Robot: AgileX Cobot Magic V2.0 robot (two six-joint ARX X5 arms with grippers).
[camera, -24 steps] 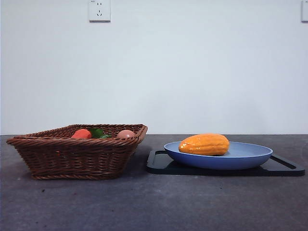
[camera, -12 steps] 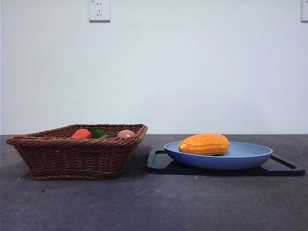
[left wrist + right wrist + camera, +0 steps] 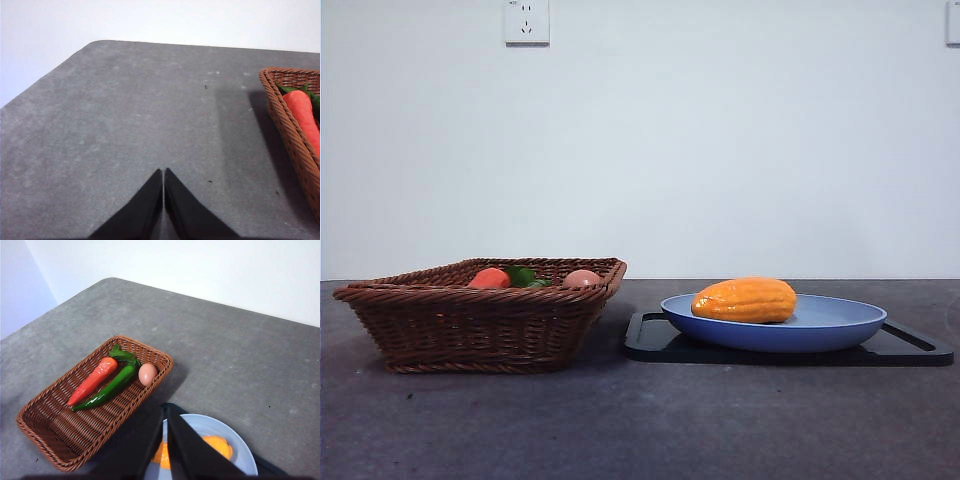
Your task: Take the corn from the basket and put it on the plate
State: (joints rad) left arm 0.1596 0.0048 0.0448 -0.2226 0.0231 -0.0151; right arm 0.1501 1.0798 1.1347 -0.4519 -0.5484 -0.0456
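The orange-yellow corn (image 3: 746,299) lies on the light-blue plate (image 3: 840,325), to the right of the brown wicker basket (image 3: 480,325). In the right wrist view the corn (image 3: 218,445) shows partly behind my right gripper (image 3: 165,412), which hangs high above the plate (image 3: 207,425) with its jaws shut and empty. The basket (image 3: 50,432) holds a carrot, a green pepper and a pale egg. My left gripper (image 3: 163,172) is shut and empty over bare table, beside the basket (image 3: 292,137). Neither arm shows in the front view.
A flat black tray (image 3: 920,345) lies under the plate. In the basket are a carrot (image 3: 92,381), a green pepper (image 3: 110,387) and an egg (image 3: 147,374). The grey table's corner and edge (image 3: 45,77) show in the left wrist view.
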